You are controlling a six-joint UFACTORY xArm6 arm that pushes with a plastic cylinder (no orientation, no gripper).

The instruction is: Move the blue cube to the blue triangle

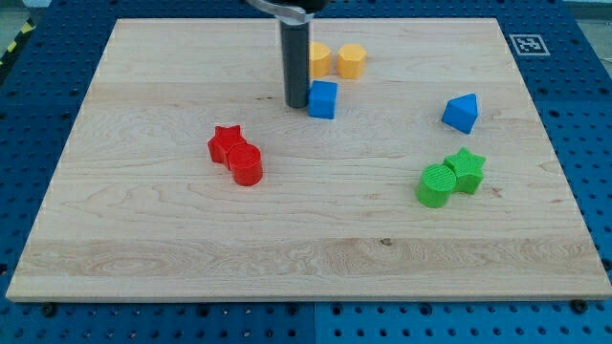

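Note:
The blue cube (323, 98) sits on the wooden board (306, 239) near the view's top, a little right of centre. The blue triangle (461, 113) lies further to the view's right at about the same height, well apart from the cube. My tip (296, 104) stands right against the cube's left side. The dark rod rises from there to the view's top edge.
Two yellow blocks (351, 60) sit just above the blue cube, one partly behind the rod. A red star (227, 142) and a red cylinder (246, 164) touch left of centre. A green cylinder (437, 185) and a green star (467, 169) touch below the blue triangle.

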